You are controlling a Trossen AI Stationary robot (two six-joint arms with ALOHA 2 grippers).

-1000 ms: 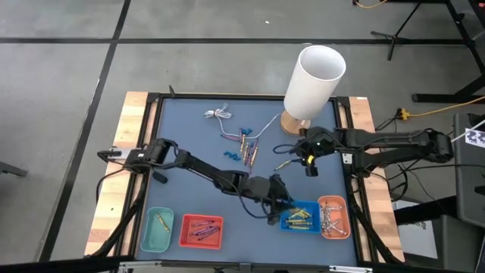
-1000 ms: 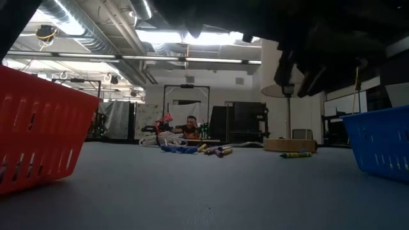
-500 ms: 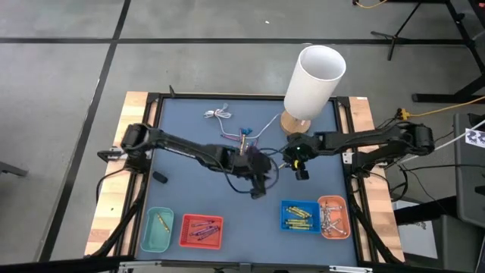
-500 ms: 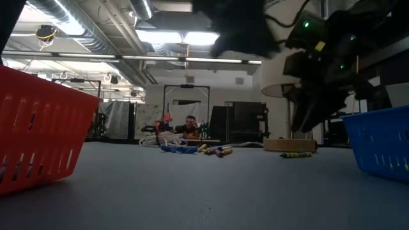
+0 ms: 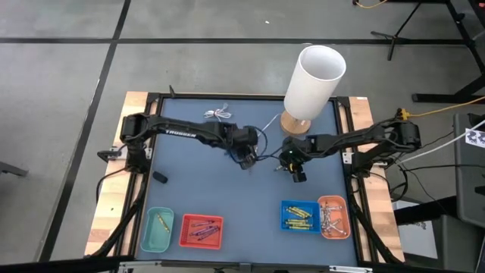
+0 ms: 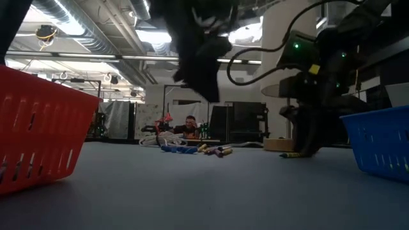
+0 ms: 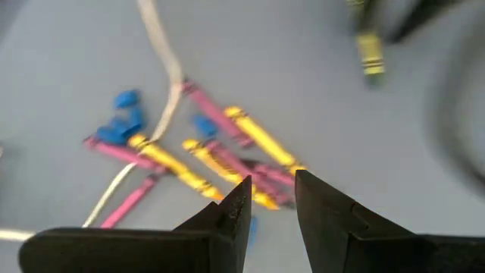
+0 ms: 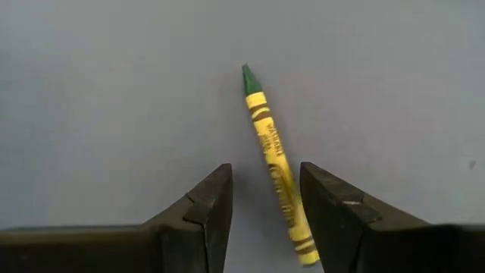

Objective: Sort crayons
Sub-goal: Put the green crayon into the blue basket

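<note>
The table (image 5: pixel 189 182) has a matt, smooth blue-grey top, framed by dark rails and pale bare wood planks (image 5: pixel 125 174) along its sides. The crayons (image 7: pixel 227 155) are waxy sticks wrapped in paper labels, yellow and pink, with a dull sheen. One yellow-wrapped crayon (image 8: pixel 276 171) with a green tip lies on the matt surface between the right end effector (image 8: pixel 265 193) fingers, which look like hard, matt black plastic. The left end effector (image 7: pixel 269 201) has the same dark matt finish. The baskets are slotted plastic: a red basket (image 6: pixel 35 131) and a blue basket (image 6: pixel 380 140), slightly glossy. A white cylinder (image 5: pixel 314 80) looks smooth and matt, standing on a wooden base (image 5: pixel 292 123).
</note>
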